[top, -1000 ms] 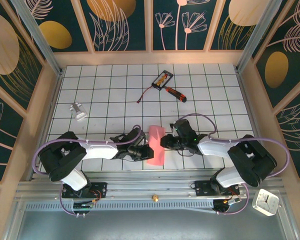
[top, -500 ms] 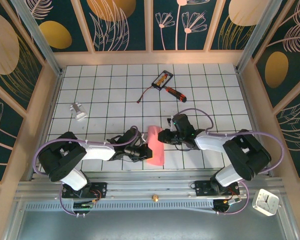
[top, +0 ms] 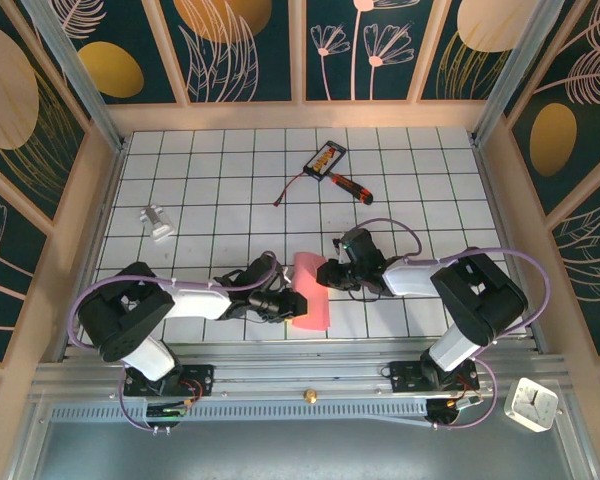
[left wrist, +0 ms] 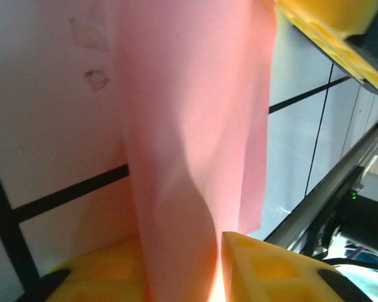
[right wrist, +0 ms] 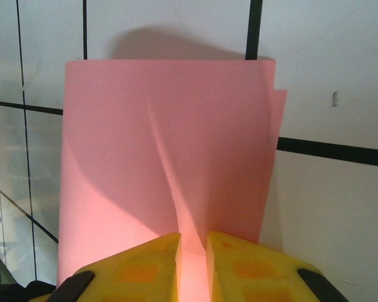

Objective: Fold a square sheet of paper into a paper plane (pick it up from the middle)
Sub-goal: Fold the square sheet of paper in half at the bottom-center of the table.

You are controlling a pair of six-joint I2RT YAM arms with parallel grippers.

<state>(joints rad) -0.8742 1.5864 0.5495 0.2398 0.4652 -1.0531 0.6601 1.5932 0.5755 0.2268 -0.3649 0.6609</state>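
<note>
The square sheet of paper [top: 312, 290] lies folded into a pink upright rectangle on the tiles near the front edge, with nothing of a paper plane's dart shape. My left gripper [top: 288, 303] is at its lower left edge. In the left wrist view the paper [left wrist: 195, 94] runs between the yellow fingers [left wrist: 271, 270] of the gripper [left wrist: 181, 239], which stand a little apart, a lit slit beside the sheet. My right gripper [top: 327, 275] meets the upper right edge. In the right wrist view that gripper [right wrist: 193, 236] pinches a raised ridge of the paper [right wrist: 170, 126].
A red-handled screwdriver [top: 351, 186] and a black-and-orange card [top: 326, 157] with a thin cable [top: 292, 187] lie at the back. A small white object [top: 158, 222] sits at the left. A white clock [top: 531, 403] rests off the table at front right. Wooden walls surround the tiles.
My right gripper slid left onto the paper's edge and narrowed on it. My left gripper's jaws closed, then parted slightly around the sheet. The paper stayed in place.
</note>
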